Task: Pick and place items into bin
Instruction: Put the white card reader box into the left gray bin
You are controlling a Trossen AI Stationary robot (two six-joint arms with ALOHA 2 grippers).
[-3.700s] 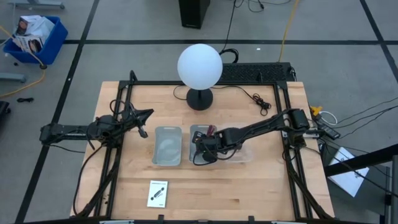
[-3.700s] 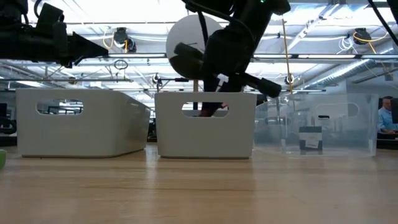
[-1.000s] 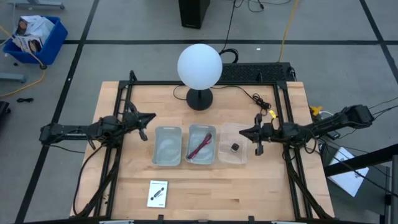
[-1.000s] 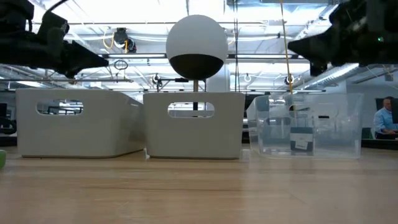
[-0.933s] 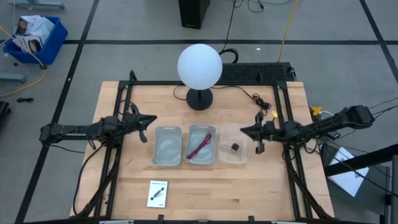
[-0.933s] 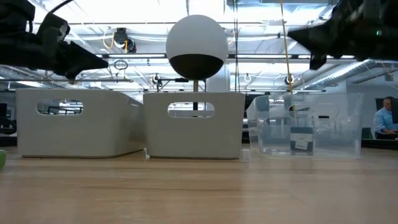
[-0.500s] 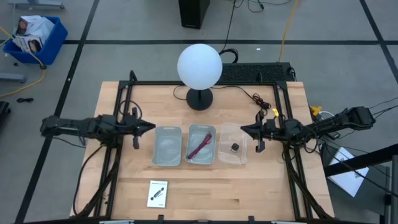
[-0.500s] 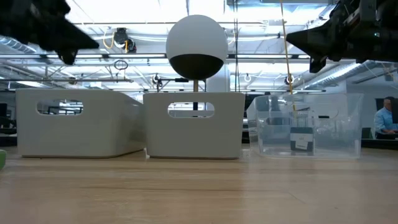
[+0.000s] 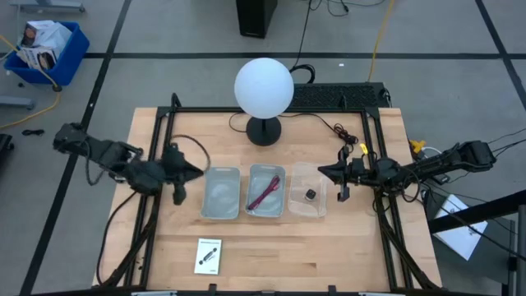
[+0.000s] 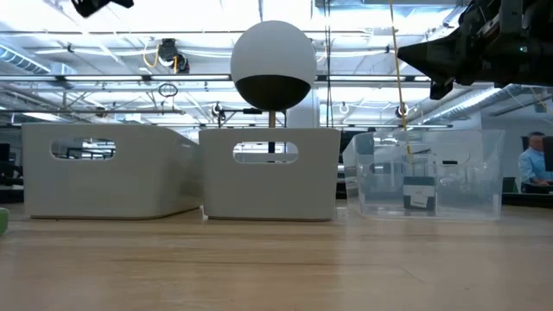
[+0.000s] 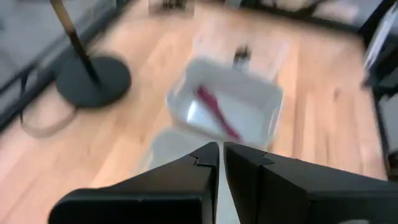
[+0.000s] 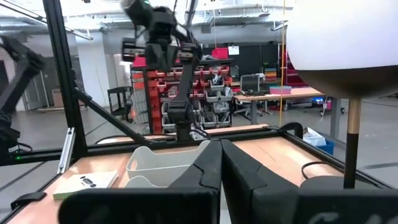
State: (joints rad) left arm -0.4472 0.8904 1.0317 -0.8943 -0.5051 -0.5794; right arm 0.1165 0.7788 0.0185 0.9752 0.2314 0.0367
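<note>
Table (image 9: 345, 247): pale wooden top inside a black frame, seen from above.
Lamp (image 9: 264, 86): white globe on a dark round base, at the far middle of the table.
Left arm: reaching in from the table's left edge, bent at the elbow, wrist turned toward the bins.
Right arm: stretched out raised from the table's right edge toward the clear bin.
Bins: three in a row at mid-table; left white bin (image 9: 221, 193), middle white bin (image 9: 266, 191), clear bin (image 9: 308, 189) on the right.
Left gripper (image 9: 178, 182): raised above the table just left of the left white bin; fingers nearly together, holding nothing.
Right gripper (image 9: 335, 175): raised just right of the clear bin; fingers nearly together, holding nothing.
White card (image 9: 209, 255): flat on the table near the front edge, well apart from the bins; long axis running front to back, black pen-like mark along it.
Red cord bundle (image 9: 265, 193): inside the middle white bin; long axis diagonal, front-left to far-right.
Black cube (image 9: 311, 195): inside the clear bin, near its middle.
</note>
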